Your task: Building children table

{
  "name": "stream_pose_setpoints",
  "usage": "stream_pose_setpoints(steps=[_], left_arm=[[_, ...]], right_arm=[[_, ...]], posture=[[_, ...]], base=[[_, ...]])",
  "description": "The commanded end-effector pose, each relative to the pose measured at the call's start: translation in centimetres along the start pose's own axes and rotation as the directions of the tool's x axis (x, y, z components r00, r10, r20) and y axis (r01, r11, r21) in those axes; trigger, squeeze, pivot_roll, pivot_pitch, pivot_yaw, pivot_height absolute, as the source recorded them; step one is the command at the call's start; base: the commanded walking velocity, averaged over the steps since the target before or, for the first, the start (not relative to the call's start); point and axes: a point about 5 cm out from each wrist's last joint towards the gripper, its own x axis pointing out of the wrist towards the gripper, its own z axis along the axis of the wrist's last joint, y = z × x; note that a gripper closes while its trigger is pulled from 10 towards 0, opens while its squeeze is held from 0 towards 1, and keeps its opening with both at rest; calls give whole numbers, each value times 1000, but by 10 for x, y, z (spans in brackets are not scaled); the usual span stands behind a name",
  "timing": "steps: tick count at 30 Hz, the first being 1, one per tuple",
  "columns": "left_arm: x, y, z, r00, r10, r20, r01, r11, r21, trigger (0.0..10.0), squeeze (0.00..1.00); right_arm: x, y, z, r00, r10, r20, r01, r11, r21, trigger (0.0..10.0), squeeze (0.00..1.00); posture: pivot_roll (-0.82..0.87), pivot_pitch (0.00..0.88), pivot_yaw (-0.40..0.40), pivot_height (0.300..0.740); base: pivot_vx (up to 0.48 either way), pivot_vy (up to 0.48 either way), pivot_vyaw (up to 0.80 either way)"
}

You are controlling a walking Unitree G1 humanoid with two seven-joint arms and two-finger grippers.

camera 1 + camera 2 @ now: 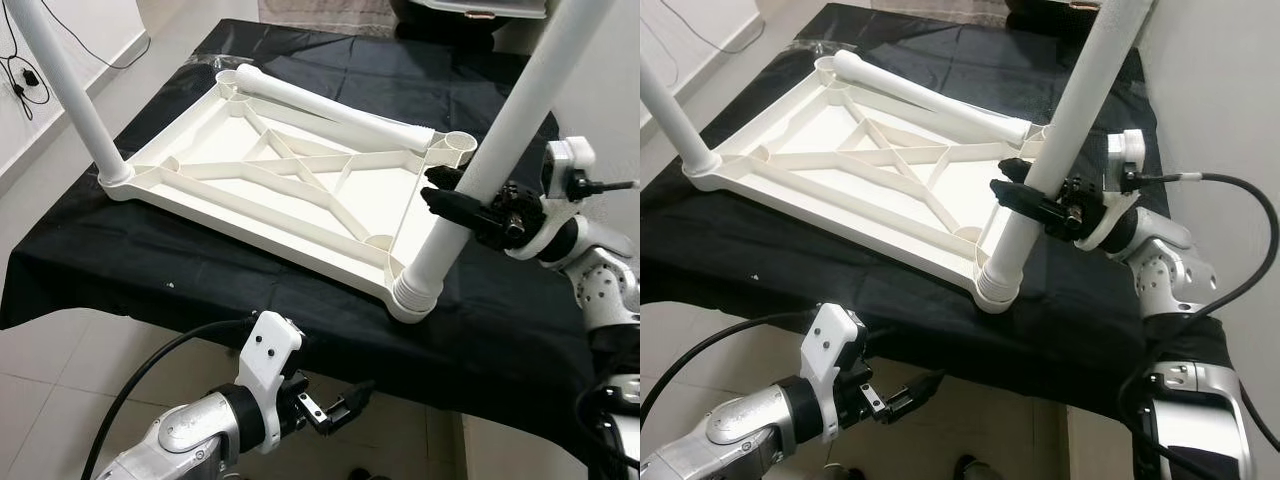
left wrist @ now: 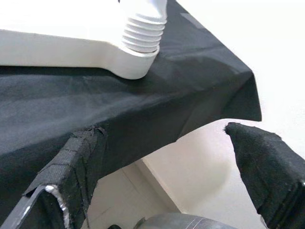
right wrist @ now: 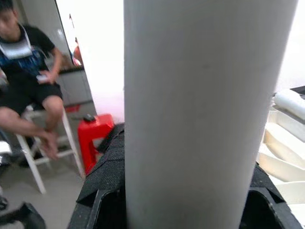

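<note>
A white plastic tabletop (image 1: 290, 175) lies upside down on a table under a black cloth (image 1: 150, 270). One white leg (image 1: 70, 95) stands in the tabletop's near left corner. A second leg (image 1: 500, 140) stands in the near right corner, its ribbed base (image 2: 140, 33) in the socket. My right gripper (image 1: 455, 197) is shut on this leg partway up, the pole (image 3: 205, 109) sitting between its fingers (image 3: 102, 191). A third leg (image 1: 340, 112) lies loose along the tabletop's far edge. My left gripper (image 1: 345, 405) hangs open below the table's near edge, holding nothing.
An unfilled round socket (image 1: 460, 145) sits at the tabletop's far right corner. A white wall is close on the right. Off to the left a person (image 3: 28, 71) sits on a chair beside a red stool (image 3: 95, 133). Cables (image 1: 20, 70) hang down the wall at left.
</note>
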Motion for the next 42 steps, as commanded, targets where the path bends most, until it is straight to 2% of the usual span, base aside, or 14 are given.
stream_pose_setpoints(steps=[1,10,14,17,20,26,29,30,31,32,33,34,37,42], left_arm=[[0,0,-5,1000,6,-26,-5,1000,4,10000,0],[1,0,-5,1000,4,-24,-4,1000,5,10000,0],[1,0,-5,1000,4,-24,-4,1000,7,10000,0],[1,0,-5,1000,4,-24,-4,1000,10,10000,0],[0,0,-5,1000,5,-24,-4,1000,11,10000,0],[0,0,-6,1000,5,-24,-4,1000,12,10000,0],[0,0,-6,1000,4,-25,-3,1000,13,10000,0],[0,0,-6,1000,4,-25,-3,1000,13,10000,0],[0,0,-6,1000,3,-26,-3,1000,13,10000,0],[0,0,-6,1000,1,-26,0,1000,14,10000,0],[0,0,-6,1000,1,-26,0,1000,14,10000,0],[1,0,-6,1000,-1,-26,1,1000,15,10000,0],[1,0,-6,1000,-1,-25,1,1000,16,10000,0],[0,0,-6,1000,-1,-25,1,1000,22,10000,0]], right_arm=[[-6,3,-41,979,-51,-196,63,996,57,10000,0],[-7,13,-57,957,-82,-279,93,995,26,10000,0],[-8,12,-67,946,-129,-297,143,989,27,10000,0],[-8,5,-72,930,-217,-297,232,973,14,10000,0],[-10,-5,-76,891,-357,-279,373,928,3,10000,0],[-16,-10,-76,847,-476,-237,496,868,32,10000,0],[-22,-17,-76,787,-581,-209,599,800,33,10000,0],[-22,-17,-76,787,-581,-209,599,800,33,10000,0],[-24,-19,-76,763,-614,-201,632,774,31,10000,0],[-31,-22,-78,706,-683,-187,699,715,26,10000,0],[-31,-22,-78,706,-683,-187,699,715,26,10000,0],[-34,-24,-78,669,-723,-175,736,677,19,10000,0],[-34,-24,-79,659,-732,-171,745,667,16,10000,0],[-28,-11,-81,671,-729,-134,738,674,28,10000,0]], posture=[[200,238,-56,740],[194,238,-55,740],[195,235,-56,740],[196,234,-55,740],[197,230,-55,740],[199,226,-55,740],[198,222,-55,740],[198,222,-55,740],[197,220,-53,740],[196,219,-53,740],[196,219,-53,740],[196,219,-53,740],[196,219,-53,740],[199,214,-50,740]], base=[[0,0,0],[0,0,0],[0,0,0],[0,0,0],[0,0,0],[0,0,0],[0,0,0],[0,0,0],[0,0,0],[0,0,0],[0,0,0],[0,0,0],[0,0,0],[0,0,0]])
